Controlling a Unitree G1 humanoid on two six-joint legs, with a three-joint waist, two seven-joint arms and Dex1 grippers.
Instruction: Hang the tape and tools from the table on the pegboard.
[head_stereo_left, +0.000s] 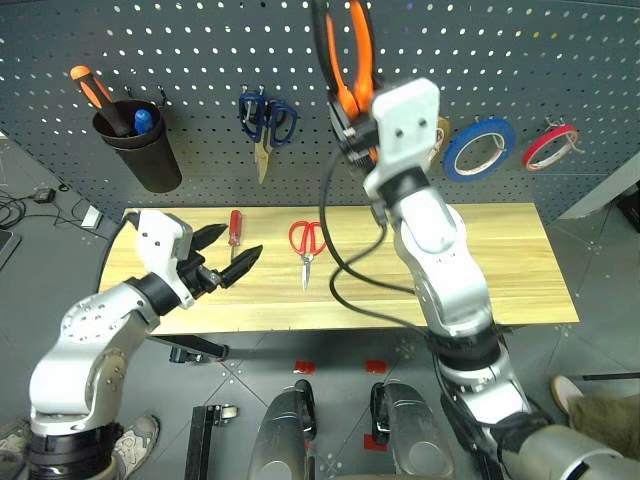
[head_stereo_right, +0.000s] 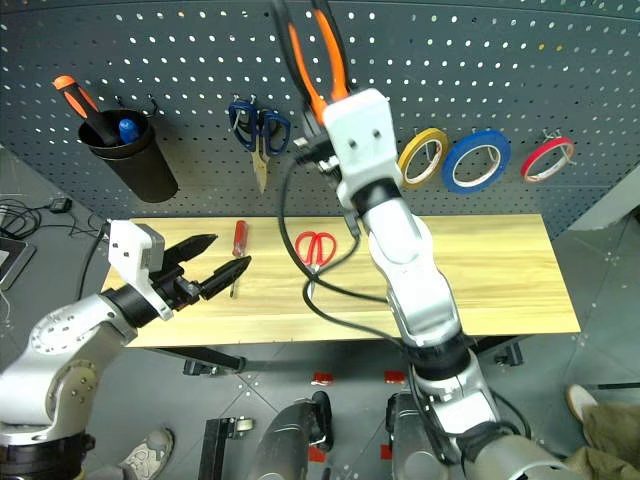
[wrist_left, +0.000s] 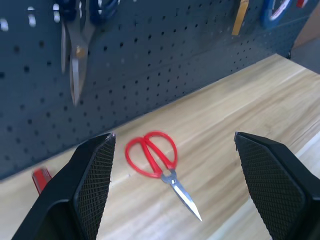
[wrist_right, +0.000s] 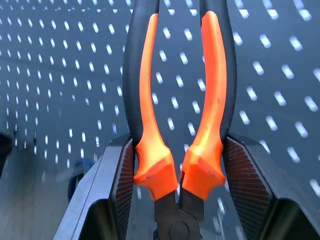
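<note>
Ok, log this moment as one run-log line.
right gripper: shut on pliers, raised at pegboard | left gripper: open over table | red scissors, red screwdriver: on table | blue tape: hung

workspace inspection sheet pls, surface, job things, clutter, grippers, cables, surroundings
surface: table, light wood planks, mostly bare.
job's things: red-handled scissors and red-handled screwdriver lie on the table; blue tape hangs on the pegboard; pliers are held up against the pegboard.
clutter: on the pegboard, blue-handled scissors, yellow tape, red tape, black cup holding an orange-and-black screwdriver.
grippers: left gripper open, empty, over the table's left end; right gripper shut on the pliers.
cables: black cable loops along the right arm.
surroundings: grey floor; a person's shoe at lower right.
</note>
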